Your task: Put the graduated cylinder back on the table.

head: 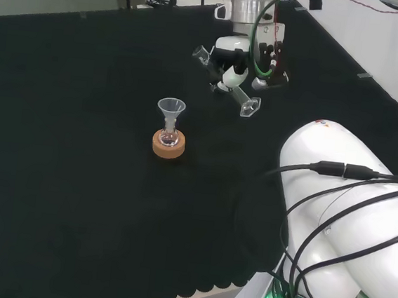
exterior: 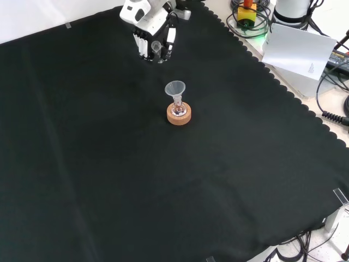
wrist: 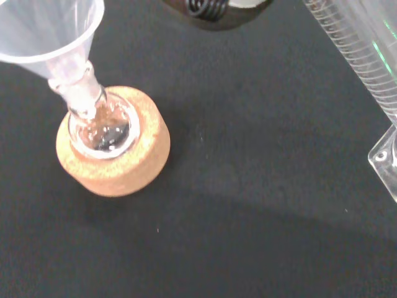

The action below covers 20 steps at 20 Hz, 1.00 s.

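- The bench (head: 74, 200), covered in black cloth, carries one standing set near its middle; the rest of the cloth around it lies bare out to the scalloped edge.
- The arm's white links (head: 346, 226) fill the right of the head view, and the wrist reaches out over the cloth toward the far edge in that view.
- The hand (head: 230, 62) hangs above the cloth with its fingers pointing down, as the front view shows near the cloth's top edge (exterior: 154, 38); its fingers are curled round the graduated cylinder.
- The graduated cylinder (head: 236, 89) is held in the air at a slant, its spout end up and to the left in the head view, its flat foot (wrist: 386, 158) lowest, clear of the cloth and well apart from the flask set.
- It is clear, thin-walled ware: light, stiff, smooth enough to slide in the fingers, and likely to crack or tip if dropped. By my judgement the tube's middle is the place to hold it, so the foot can be brought level before it meets the cloth.
- The cork ring (head: 168, 146) is a stand, sitting flat on the cloth.
- A small round flask (wrist: 99, 127) rests in that ring.
- A clear funnel (head: 171, 107) stands upright in the flask's neck.
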Each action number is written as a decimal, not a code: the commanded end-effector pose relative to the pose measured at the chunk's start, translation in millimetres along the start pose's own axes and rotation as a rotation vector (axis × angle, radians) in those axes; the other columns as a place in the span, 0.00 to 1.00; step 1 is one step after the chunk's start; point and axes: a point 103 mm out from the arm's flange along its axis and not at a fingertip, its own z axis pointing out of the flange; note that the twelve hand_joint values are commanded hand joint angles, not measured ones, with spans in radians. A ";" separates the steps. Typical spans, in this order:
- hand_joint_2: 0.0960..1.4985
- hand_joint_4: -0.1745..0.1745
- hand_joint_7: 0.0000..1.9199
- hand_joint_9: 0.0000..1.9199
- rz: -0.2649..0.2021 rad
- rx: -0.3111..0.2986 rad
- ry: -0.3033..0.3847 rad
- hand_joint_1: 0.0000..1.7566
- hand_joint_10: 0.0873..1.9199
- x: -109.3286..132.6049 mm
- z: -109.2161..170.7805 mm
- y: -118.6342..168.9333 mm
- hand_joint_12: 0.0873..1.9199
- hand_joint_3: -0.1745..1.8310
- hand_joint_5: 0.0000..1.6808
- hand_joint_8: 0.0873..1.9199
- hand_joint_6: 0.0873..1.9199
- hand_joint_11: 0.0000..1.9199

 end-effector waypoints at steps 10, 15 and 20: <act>0.67 0.00 0.50 0.68 -0.083 -0.153 0.167 0.80 0.27 -38.1 29.5 35.6 0.33 0.09 0.64 0.47 0.41 0.67; 0.67 0.00 0.50 0.68 -0.104 -0.210 0.244 0.80 0.27 -47.2 35.9 41.8 0.33 0.09 0.64 0.47 0.41 0.67; 0.67 0.00 0.50 0.68 -0.135 -0.252 0.298 0.80 0.27 -48.1 42.5 47.2 0.33 0.09 0.64 0.47 0.41 0.67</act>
